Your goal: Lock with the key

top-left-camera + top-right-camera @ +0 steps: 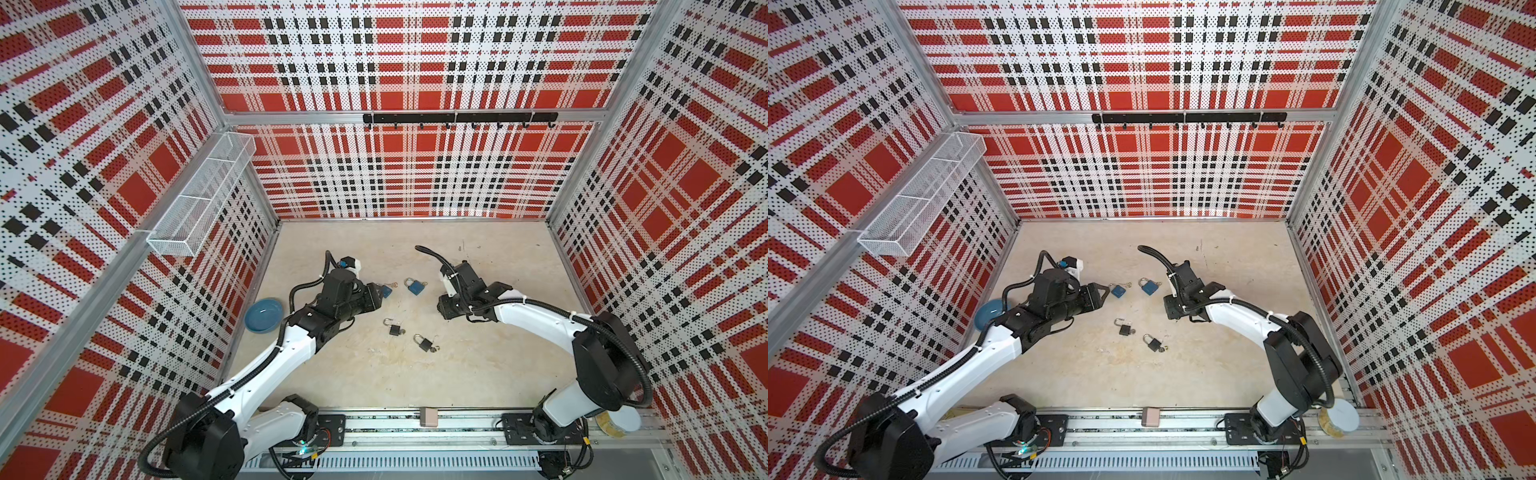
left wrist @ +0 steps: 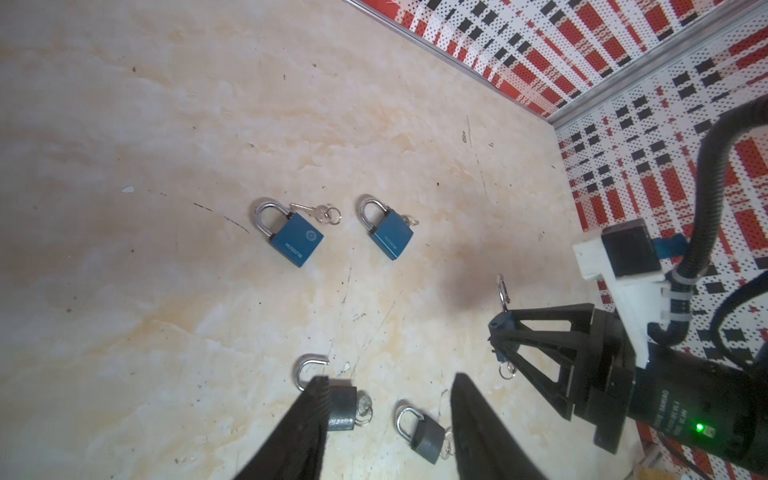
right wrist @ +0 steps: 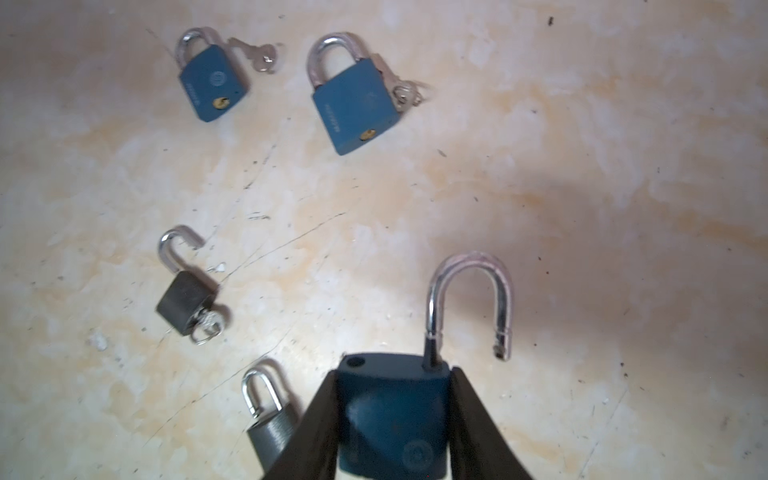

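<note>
Right tool: I am clamping it on the open blue padlock body, raised above mid-bench.
Left tool: I am holding it apart, empty.
Handling: stiff, smooth metal, likely heavy; I am judging the flat body sides the best hold, shackle free.

We see bright, even light, soft shadows on the beige marbled tabletop, bowed red-plaid perforated walls, and slightly blurred wrist views.
</note>
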Robot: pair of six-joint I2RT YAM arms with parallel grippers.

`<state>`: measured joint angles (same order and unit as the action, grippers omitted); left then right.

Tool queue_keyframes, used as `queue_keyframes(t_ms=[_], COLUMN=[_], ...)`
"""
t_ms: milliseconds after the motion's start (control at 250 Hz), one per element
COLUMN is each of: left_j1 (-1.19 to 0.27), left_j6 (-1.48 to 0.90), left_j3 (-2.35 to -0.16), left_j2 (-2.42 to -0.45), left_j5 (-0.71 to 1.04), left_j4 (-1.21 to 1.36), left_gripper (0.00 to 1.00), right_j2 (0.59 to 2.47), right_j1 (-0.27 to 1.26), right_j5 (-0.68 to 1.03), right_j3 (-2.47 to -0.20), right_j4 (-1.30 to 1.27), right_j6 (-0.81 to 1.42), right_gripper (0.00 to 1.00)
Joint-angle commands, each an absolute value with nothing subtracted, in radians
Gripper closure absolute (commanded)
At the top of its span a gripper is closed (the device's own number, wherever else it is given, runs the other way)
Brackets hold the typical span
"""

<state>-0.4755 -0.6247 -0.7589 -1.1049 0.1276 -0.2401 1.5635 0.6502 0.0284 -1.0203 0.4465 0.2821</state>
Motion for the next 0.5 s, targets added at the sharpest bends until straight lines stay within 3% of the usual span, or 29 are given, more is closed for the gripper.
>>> queue_keyframes(t_ms=[0,496], left_j1=[-0.498,-0.612], left_j6=[-0.621,-0.672], left_j3=[-0.767,-0.751], left_j2=[-1.082,-1.185], left_j5=[0.197,0.299], left_j4=[-0.217,-0.034], left_gripper=[0.50,0.51], right_j2=[1.513,1.436], right_j1=[0.683,0.824], right_j5=[0.105,0.165], right_j3=[-1.050,-1.099], right_j4=[0.450,0.470], right_j6=[0.214,0.205], right_gripper=[0.89,0.89])
